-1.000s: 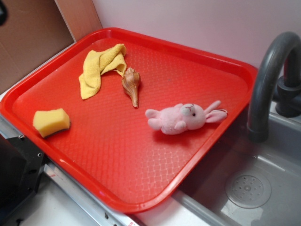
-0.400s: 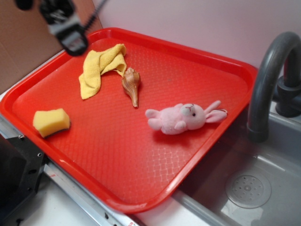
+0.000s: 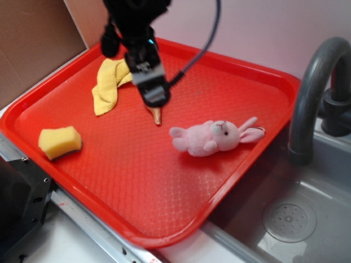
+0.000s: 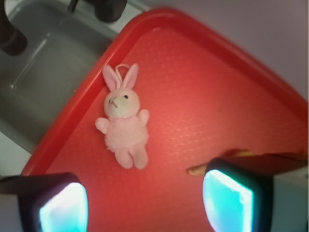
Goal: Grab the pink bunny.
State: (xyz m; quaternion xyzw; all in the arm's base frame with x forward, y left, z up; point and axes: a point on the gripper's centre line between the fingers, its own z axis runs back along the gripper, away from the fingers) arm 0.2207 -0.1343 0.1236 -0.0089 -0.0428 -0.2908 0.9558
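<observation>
Gripper (image 3: pixel 156 100) has swung in over the seashell (image 3: pixel 157 114), jaws open and empty, short of the pink bunny (image 3: pixel 211 138) lying near the tray's (image 3: pixel 164 230) sink-side edge: approach underway.

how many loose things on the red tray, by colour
yellow: 2, cloth and sponge
pink: 1, bunny
brown: 1, seashell, mostly hidden behind the end effector
total: 4
</observation>
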